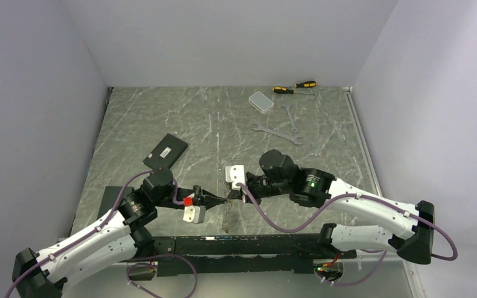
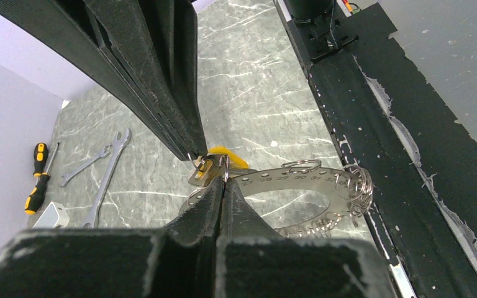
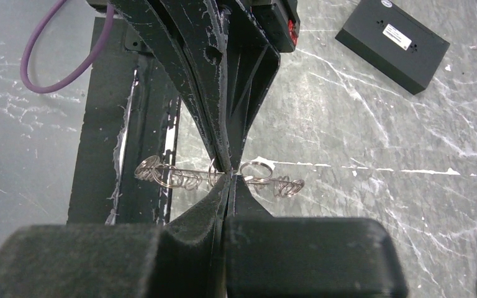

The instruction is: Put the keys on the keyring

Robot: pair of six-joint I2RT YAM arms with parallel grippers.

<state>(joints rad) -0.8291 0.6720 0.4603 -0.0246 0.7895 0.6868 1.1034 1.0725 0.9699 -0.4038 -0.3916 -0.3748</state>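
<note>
The keyring [image 2: 304, 177] is a flat silver ring with numbered holes and many small split rings on it. It hangs between both grippers well above the table, near the front edge [image 1: 227, 217]. My left gripper [image 2: 223, 184] is shut on the ring's upper edge. My right gripper [image 2: 192, 155] reaches in from the opposite side, shut at the key with the yellow head [image 2: 227, 155] and silver blade, which touches the ring. In the right wrist view the ring shows edge-on [image 3: 174, 174], with my right gripper [image 3: 228, 178] shut tip to tip against the left fingers [image 3: 220, 124]. The key is hidden there.
At the back right lie two yellow-and-black screwdrivers [image 1: 295, 87], a clear plastic box [image 1: 261, 101] and long silver wrenches [image 1: 277, 132]. A black box [image 1: 165, 151] lies at mid left. A black taped strip [image 1: 242, 245] runs along the near table edge under the ring.
</note>
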